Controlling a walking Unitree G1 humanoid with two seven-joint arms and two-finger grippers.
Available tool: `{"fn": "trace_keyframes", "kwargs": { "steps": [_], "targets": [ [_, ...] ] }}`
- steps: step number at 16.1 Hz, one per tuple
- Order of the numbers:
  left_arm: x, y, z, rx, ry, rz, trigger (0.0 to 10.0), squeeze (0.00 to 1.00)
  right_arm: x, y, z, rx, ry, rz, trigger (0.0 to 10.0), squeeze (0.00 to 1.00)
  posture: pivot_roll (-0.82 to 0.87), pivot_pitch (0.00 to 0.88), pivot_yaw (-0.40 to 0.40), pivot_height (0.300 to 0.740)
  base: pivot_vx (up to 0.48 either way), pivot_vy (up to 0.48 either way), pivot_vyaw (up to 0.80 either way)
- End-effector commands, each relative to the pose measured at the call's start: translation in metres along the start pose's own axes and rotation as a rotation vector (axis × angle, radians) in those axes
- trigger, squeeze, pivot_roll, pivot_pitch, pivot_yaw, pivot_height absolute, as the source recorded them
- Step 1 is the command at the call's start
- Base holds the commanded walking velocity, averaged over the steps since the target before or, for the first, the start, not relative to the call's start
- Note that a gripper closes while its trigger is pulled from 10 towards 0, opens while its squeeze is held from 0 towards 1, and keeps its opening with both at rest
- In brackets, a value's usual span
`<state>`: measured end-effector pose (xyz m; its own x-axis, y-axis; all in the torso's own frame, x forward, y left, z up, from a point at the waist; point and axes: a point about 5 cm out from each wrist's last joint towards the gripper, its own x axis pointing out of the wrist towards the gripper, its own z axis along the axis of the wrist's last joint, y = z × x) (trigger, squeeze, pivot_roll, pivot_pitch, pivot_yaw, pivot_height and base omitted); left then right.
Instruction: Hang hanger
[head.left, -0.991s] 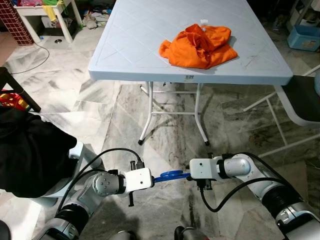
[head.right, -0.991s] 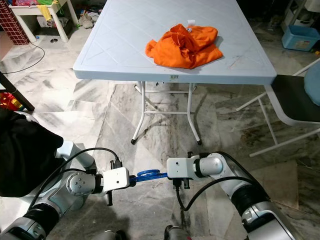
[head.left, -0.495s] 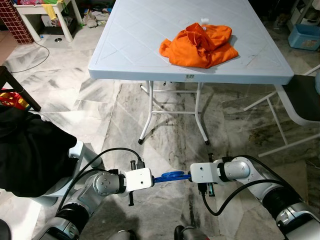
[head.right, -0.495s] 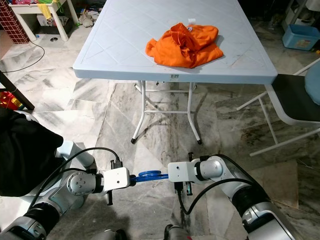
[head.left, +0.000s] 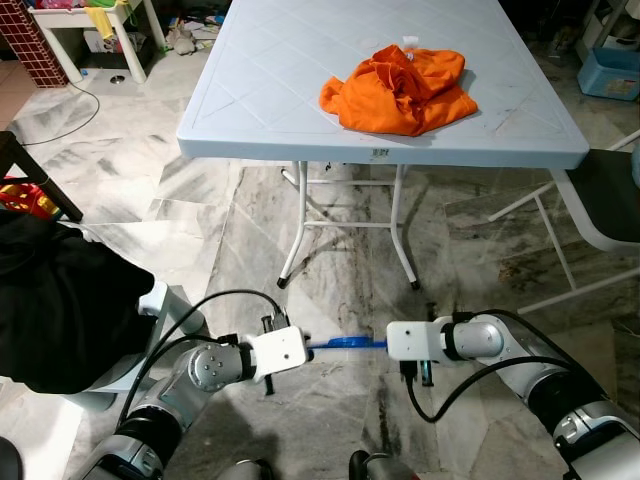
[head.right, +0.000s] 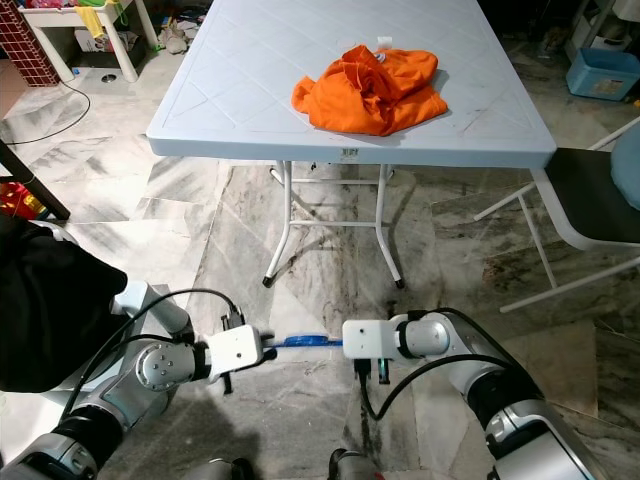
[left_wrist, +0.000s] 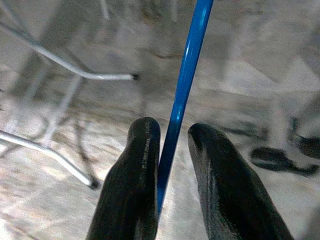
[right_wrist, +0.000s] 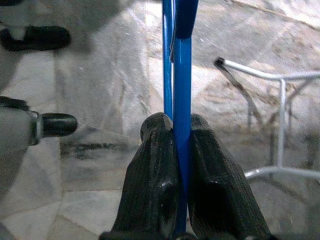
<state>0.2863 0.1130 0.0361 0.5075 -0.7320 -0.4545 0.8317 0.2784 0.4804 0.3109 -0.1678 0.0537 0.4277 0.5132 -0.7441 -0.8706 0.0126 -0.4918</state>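
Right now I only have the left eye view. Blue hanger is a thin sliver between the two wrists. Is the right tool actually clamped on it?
Observer: Yes. In the right wrist view the right tool has both fingers pressed flat on the blue hanger.
Operator: And the left tool?
Observer: Looser. The left wrist view shows the bar running between the fingers of the left tool, against one finger, with a gap to the other.
Operator: Is it one bar at the right grip, or more?
Observer: Two blue bars run side by side just beyond the right fingertips.
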Motion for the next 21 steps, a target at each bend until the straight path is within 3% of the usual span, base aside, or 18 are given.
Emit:
{"fn": "trace_keyframes", "kwargs": {
  "steps": [1, 4, 7, 9, 10, 12, 13, 16, 17, 18, 20, 21],
  "targets": [
    [0.0, 0.003, 0.002, 0.022, -0.013, 0.048, 10.0, 1.0, 0.0, -0.003, -0.003, 0.027, 0.017, -0.041, 0.0, 0.0, -0.06, 0.172, 0.021, 0.74, 0.0, 0.0, 0.0],
    [-0.004, 0.015, 0.005, 0.023, -0.052, 0.217, 10.0, 1.0, 0.005, -0.005, -0.008, 0.113, 0.061, -0.152, 0.0, 0.0, -0.05, 0.175, 0.021, 0.74, 0.0, 0.0, 0.0],
    [-0.007, 0.02, 0.002, -0.122, -0.081, 0.39, 10.0, 1.0, 0.009, -0.003, -0.013, 0.238, 0.086, -0.264, 0.0, 0.0, -0.05, 0.174, 0.014, 0.74, 0.0, 0.0, 0.0],
    [-0.007, 0.015, -0.003, -0.283, -0.102, 0.517, 10.0, 1.0, 0.011, 0.003, -0.02, 0.411, 0.086, -0.366, 0.0, 0.0, -0.05, 0.172, 0.0, 0.74, 0.0, 0.0, 0.0],
    [-0.007, 0.014, -0.004, -0.31, -0.099, 0.535, 10.0, 1.0, 0.011, 0.004, -0.022, 0.448, 0.085, -0.386, 0.0, 0.0, -0.05, 0.172, 0.0, 0.74, 0.0, 0.0, 0.0],
    [-0.005, -0.002, -0.011, -0.436, -0.086, 0.59, 10.0, 1.0, 0.012, 0.021, -0.03, 0.631, 0.058, -0.46, 0.0, 0.0, -0.05, 0.172, -0.013, 0.74, 0.0, 0.0, 0.0],
    [-0.008, -0.012, -0.022, -0.543, -0.043, 0.633, 10.0, 1.0, 0.012, 0.038, -0.039, 0.736, 0.082, -0.491, 0.0, 0.0, -0.05, 0.173, -0.014, 0.74, 0.0, 0.0, 0.0],
    [-0.013, -0.024, -0.042, -0.727, 0.035, 0.694, 10.0, 1.0, 0.011, 0.061, -0.051, 0.914, 0.127, -0.551, 0.0, 0.0, -0.07, 0.172, -0.011, 0.74, 0.0, 0.0, 0.0],
    [-0.016, -0.023, -0.045, -0.745, 0.049, 0.715, 10.0, 1.0, 0.009, 0.064, -0.056, 1.047, 0.139, -0.642, 0.0, 0.0, -0.08, 0.17, -0.009, 0.74, 0.0, 0.0, 0.0],
    [-0.016, -0.02, -0.045, -0.761, 0.045, 0.723, 10.0, 1.0, 0.008, 0.062, -0.057, 1.106, 0.128, -0.694, 0.0, 0.0, -0.1, 0.167, -0.005, 0.74, 0.0, 0.0, 0.0],
    [-0.013, -0.007, -0.042, -0.791, 0.026, 0.741, 10.0, 1.0, -0.001, 0.051, -0.059, 1.333, 0.053, -0.9, 0.0, 0.0, -0.12, 0.164, 0.004, 0.74, 0.0, 0.0, 0.0],
    [-0.011, -0.004, -0.039, -0.807, 0.008, 0.736, 10.0, 0.2, -0.002, 0.051, -0.057, 1.362, 0.031, -0.935, 0.0, 0.0, -0.12, 0.163, 0.009, 0.74, 0.0, 0.0, 0.0]
  ]
}}
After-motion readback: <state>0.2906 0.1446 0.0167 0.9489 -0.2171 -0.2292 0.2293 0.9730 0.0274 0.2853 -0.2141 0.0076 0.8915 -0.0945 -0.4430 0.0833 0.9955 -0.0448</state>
